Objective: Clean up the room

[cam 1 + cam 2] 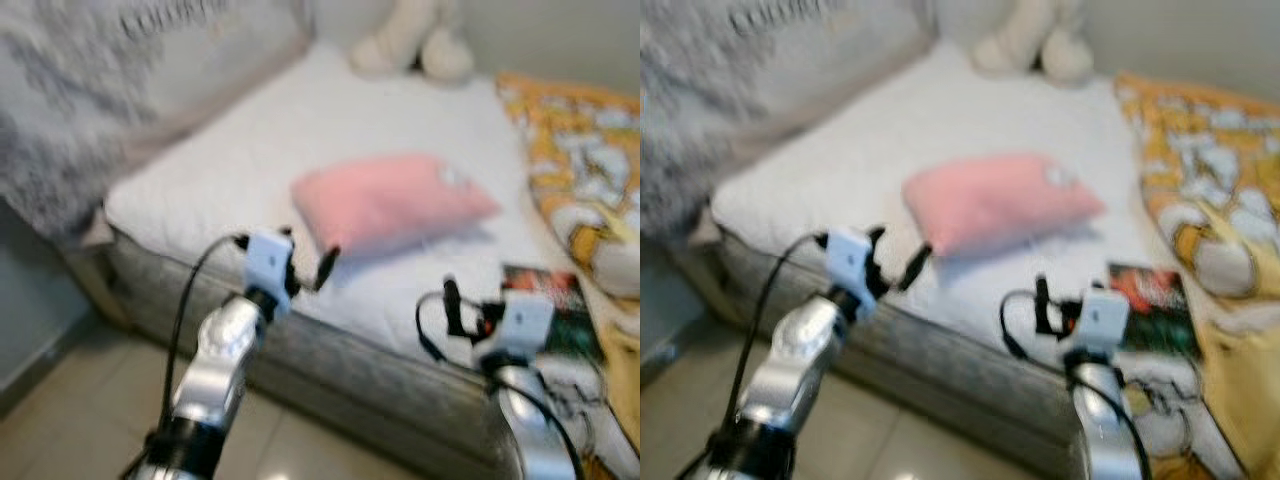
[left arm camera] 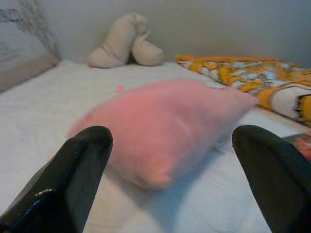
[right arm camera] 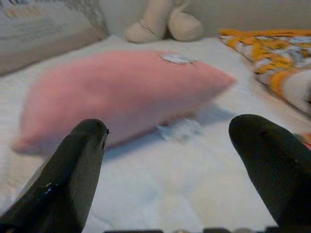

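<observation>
pink pillow on white bed, both tools spread, left tool, right tool

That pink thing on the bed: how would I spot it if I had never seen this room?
Find the bed with its white mattress. Near the middle, just beyond both open grippers, lies the pink pillow. It is the only plain pink item, unlike the beige plush toy at the far wall and the orange patterned blanket on the right.
</observation>
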Robot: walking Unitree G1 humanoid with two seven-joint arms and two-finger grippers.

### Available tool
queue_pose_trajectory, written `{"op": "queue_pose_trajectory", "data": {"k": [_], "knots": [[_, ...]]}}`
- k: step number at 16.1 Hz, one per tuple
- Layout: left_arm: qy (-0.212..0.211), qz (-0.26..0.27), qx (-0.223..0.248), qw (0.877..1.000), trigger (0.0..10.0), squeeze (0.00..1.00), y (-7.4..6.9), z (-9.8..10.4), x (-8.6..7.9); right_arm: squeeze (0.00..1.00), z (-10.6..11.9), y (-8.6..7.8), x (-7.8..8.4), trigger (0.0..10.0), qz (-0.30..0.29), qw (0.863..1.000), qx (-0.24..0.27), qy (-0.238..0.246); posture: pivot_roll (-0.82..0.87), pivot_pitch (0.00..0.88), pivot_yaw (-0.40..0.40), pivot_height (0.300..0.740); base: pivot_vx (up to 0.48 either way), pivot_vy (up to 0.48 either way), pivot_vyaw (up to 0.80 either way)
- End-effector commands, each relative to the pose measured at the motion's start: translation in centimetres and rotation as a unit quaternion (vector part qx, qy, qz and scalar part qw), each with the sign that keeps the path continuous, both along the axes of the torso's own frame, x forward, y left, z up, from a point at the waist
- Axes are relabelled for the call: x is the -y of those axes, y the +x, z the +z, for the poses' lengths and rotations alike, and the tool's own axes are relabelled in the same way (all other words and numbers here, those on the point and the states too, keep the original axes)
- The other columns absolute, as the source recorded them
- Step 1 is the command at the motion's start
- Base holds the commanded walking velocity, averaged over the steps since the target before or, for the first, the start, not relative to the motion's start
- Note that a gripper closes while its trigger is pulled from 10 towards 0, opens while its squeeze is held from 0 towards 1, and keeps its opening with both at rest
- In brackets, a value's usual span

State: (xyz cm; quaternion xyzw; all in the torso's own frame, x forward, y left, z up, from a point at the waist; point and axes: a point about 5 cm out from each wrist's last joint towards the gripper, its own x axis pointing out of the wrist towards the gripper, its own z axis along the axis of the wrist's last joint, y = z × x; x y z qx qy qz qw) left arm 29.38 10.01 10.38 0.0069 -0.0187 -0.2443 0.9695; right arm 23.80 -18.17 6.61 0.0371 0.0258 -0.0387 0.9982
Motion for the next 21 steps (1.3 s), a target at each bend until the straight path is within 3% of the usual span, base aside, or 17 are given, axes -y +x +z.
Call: {"op": "queue_pose_trajectory", "data": {"k": [1,6,21], "knots": [[0.006,0.001,0.005,1.0,10.0,0.0,-0.03,0.18,-0.37,0.0,-0.16,0.03,-0.48,10.0,0.005,1.0,-0.008,0.006,-0.02,0.0,-0.02,0.74,0.469,0.0,-0.78],[0.021,0.018,-0.01,1.0,10.0,0.0,0.28,-0.21,-0.41,0.0,0.19,0.0,-0.35,10.0,-0.001,1.0,0.007,-0.006,-0.02,0.0,-0.02,0.74,0.151,0.0,-0.31],[-0.004,0.037,-0.004,0.999,10.0,0.0,0.15,0.04,-0.41,0.0,0.12,0.82,-0.18,10.0,0.013,1.0,-0.001,-0.026,-0.01,0.0,-0.032,0.74,0.027,-0.017,-0.4]]}}
